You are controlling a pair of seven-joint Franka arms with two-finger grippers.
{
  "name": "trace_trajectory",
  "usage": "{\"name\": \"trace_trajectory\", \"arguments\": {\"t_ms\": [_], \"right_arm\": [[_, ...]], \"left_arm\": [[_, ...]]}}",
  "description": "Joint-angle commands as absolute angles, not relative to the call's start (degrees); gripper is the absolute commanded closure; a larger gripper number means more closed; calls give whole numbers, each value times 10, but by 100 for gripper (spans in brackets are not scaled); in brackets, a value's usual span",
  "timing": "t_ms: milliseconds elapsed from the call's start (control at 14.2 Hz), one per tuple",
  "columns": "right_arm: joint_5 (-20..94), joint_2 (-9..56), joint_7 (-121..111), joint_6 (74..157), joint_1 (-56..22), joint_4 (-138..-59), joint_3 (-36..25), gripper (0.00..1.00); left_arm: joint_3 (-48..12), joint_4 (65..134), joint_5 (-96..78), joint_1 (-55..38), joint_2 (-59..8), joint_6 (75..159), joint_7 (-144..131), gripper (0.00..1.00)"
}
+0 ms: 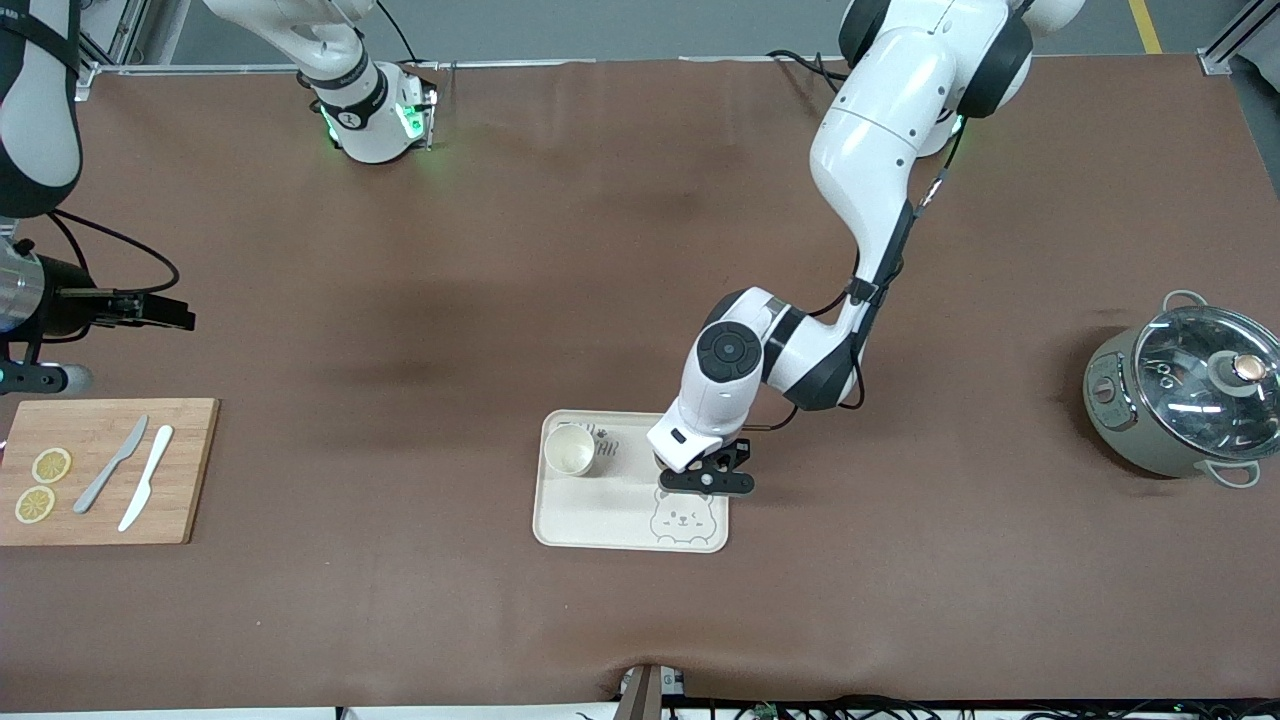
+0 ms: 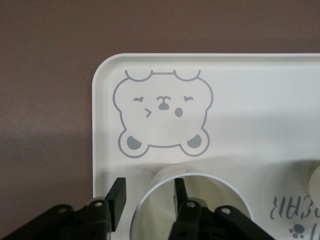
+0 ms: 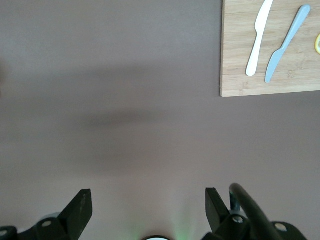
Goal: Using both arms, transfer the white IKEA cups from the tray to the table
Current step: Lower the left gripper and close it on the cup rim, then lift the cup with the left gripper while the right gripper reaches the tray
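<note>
White IKEA cup (image 2: 192,207) stands on the bear tray (image 2: 260,125), its wall between the left pincer's (image 2: 150,197) closing fingers.

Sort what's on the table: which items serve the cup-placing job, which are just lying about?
Job: cup standing on bear tray; second cup there, left gripper jaws straddling its wall.
Lying about: cutting board, grey knife, white knife, lemon slices, lidded pot.

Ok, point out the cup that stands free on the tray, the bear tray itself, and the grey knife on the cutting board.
free-standing cup (image 1: 570,450), front view, on its inner wall.
bear tray (image 1: 590,520), front view, on its bare floor.
grey knife (image 1: 110,465), front view, on the middle of it.
</note>
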State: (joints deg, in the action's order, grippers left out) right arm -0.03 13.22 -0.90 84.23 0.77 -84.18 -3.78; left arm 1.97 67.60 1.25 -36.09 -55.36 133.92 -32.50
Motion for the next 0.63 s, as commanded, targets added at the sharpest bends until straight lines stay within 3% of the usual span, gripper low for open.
{"name": "trace_trajectory", "arguments": {"t_ms": [0,563], "right_arm": [[4,163,-11,841,18,-827,-31,0],[13,207,-3,849,14,-838,-30,0]], "left_arm": [[18,662,-4,-362,-562,1343,-329,100],[18,665,-4,-358,-557,1343,-327,100]]}}
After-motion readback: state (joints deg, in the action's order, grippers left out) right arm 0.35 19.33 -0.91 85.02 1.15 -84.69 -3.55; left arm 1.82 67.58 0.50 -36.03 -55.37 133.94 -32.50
